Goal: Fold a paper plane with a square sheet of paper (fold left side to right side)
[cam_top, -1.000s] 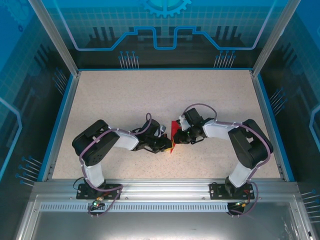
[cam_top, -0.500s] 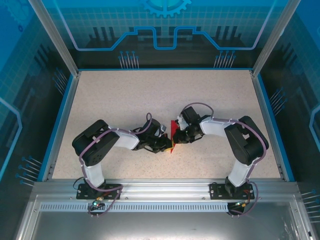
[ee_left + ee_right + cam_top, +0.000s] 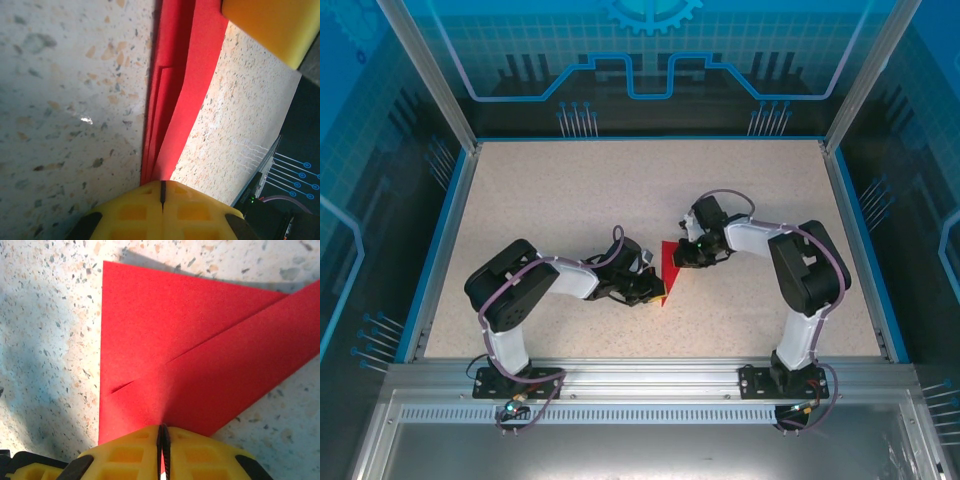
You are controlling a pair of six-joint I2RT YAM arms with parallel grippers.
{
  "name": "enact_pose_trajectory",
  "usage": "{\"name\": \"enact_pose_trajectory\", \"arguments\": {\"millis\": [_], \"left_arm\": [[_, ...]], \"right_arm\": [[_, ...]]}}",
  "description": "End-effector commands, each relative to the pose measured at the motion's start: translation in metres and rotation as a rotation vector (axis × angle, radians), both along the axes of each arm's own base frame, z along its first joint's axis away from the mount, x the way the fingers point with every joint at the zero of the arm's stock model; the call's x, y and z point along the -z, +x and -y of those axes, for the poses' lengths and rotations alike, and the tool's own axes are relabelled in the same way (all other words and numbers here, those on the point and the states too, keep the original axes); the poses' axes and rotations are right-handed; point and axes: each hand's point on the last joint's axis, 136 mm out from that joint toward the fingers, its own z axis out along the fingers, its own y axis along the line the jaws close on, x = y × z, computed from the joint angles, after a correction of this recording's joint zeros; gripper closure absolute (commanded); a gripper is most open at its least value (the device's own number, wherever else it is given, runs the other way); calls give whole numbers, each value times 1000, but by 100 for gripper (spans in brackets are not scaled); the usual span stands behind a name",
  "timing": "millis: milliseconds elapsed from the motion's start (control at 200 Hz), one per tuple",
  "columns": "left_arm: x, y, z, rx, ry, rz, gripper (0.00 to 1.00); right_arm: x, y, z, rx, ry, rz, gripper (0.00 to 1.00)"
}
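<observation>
Right end effector (image 3: pixel 687 257) has swung back, sliding along the red paper (image 3: pixel 668 268).

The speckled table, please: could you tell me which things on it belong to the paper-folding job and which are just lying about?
Job: red paper, partly folded; left end effector, shut on it; right end effector, sliding along it.
Not the job: speckled table; blue enclosure panels; aluminium rail.
</observation>
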Motion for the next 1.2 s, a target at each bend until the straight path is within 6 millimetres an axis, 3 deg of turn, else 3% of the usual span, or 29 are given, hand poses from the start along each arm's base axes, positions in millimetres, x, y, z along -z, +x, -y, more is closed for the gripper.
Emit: {"name": "enact_pose_trajectory", "arguments": {"millis": [0, 365, 435, 540, 690, 830, 995, 1195], "left_arm": [[64, -29, -32, -19, 227, -124, 100], [56, -27, -29, -13, 200, -102, 100], [44, -21, -21, -6, 156, -65, 100], [15, -9, -11, 15, 102, 10, 89], [-37, 6, -5, 41, 52, 149, 71], [-79, 13, -22, 15, 82, 293, 54], [-102, 17, -65, -104, 215, 415, 42], [-100, 7, -97, -212, 254, 438, 35]], "right_arm": [[5, 24, 15, 35, -31, 34, 87], [-12, 77, 37, 114, -6, 88, 85], [-22, 84, 42, 124, -10, 105, 85], [-48, 87, 45, 128, -12, 166, 81], [-80, 70, 49, 137, -34, 234, 66], [-94, 38, 45, 144, -81, 256, 51], [-83, -3, 17, 118, -151, 234, 40], [-47, -28, -7, 122, -236, 174, 38]]}}
